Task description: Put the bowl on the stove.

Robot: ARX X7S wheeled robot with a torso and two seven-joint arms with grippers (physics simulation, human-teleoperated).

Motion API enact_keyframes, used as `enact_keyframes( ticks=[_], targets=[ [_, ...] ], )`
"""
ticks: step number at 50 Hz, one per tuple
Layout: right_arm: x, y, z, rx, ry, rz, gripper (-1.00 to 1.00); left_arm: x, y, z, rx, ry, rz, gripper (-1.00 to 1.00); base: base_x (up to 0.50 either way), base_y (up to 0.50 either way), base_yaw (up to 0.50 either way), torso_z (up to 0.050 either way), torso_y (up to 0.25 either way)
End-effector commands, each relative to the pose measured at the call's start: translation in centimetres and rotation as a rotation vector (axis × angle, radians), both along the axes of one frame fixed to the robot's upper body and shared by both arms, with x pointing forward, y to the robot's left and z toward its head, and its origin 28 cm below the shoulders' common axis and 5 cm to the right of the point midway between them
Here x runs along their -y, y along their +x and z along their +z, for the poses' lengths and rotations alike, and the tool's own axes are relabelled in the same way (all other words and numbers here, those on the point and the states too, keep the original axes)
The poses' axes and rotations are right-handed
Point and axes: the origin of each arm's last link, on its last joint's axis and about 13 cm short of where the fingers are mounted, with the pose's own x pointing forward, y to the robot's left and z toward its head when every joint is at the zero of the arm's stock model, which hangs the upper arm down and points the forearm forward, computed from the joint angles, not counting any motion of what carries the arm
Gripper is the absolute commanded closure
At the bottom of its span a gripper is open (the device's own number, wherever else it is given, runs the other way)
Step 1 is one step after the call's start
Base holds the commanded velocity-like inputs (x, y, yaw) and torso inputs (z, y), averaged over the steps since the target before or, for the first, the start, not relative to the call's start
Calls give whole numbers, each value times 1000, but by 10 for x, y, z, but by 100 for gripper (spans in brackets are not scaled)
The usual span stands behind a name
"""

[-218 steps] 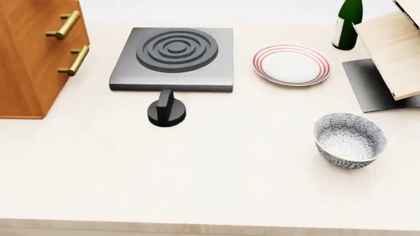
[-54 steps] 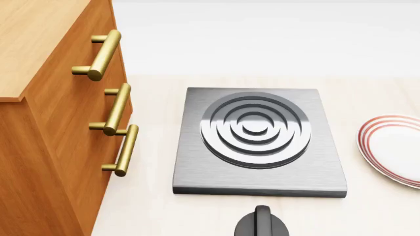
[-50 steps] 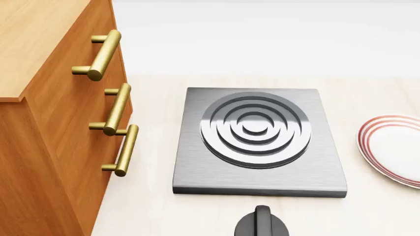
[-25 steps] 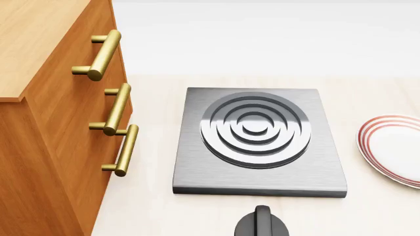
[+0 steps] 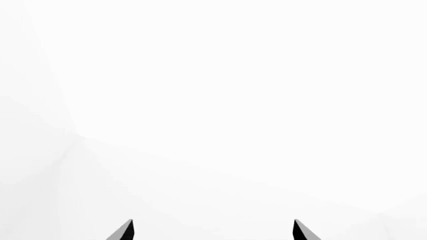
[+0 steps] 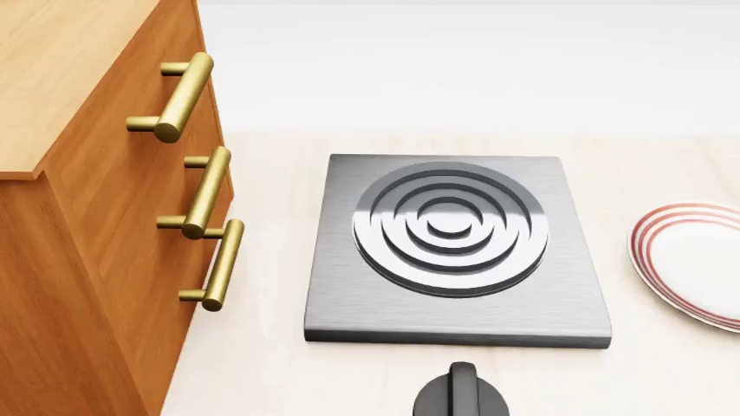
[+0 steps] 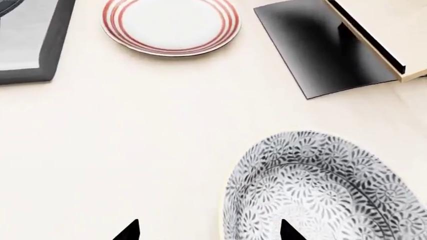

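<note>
The bowl (image 7: 327,192), white with a dense grey-blue floral pattern, stands on the pale counter and shows only in the right wrist view. My right gripper (image 7: 209,231) is open, and the bowl's near rim lies between its two dark fingertips, one tip over the inside, the other over the counter. The stove (image 6: 457,251), a dark-grey slab with a ringed burner, lies bare in the middle of the head view; its corner (image 7: 27,45) shows in the right wrist view. My left gripper (image 5: 213,231) is open in front of plain white, holding nothing. Neither gripper shows in the head view.
A wooden cabinet (image 6: 104,217) with brass handles stands close left of the stove. A black knob (image 6: 463,394) sits in front of it. A red-ringed plate (image 6: 694,260) (image 7: 170,25) lies to its right. A black mat (image 7: 327,50) and a wooden box (image 7: 380,35) lie beyond the bowl.
Since 4.4 s ago the head view has closed in on the stove and cabinet, and the bowl has left that view. Over the last second nothing has moved there.
</note>
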Motion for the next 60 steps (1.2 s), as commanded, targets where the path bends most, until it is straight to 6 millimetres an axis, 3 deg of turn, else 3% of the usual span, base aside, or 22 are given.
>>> enact_keyframes(
  ticks=[1, 22, 39, 40, 60],
  targets=[
    [4, 5, -7, -19, 23, -48, -100, 0, -1, 1, 5, 3, -1, -100, 0, 0, 0, 0, 0],
    [1, 5, -33, -91, 84, -59, -100, 0, -1, 1, 6, 1, 0, -100, 0, 0, 0, 0, 0],
    [1, 3, -38, -96, 44, -58, -100, 1, -1, 1, 4, 5, -3, -100, 0, 0, 0, -1, 0],
    [1, 2, -38, -88, 47, -62, 100, 1, -1, 1, 4, 6, -3, -100, 0, 0, 0, 0, 0],
    [2, -12, -39, -54, 54, -78, 100, 1, -1, 0, 4, 4, -7, -100, 0, 0, 0, 0, 0]
  ],
)
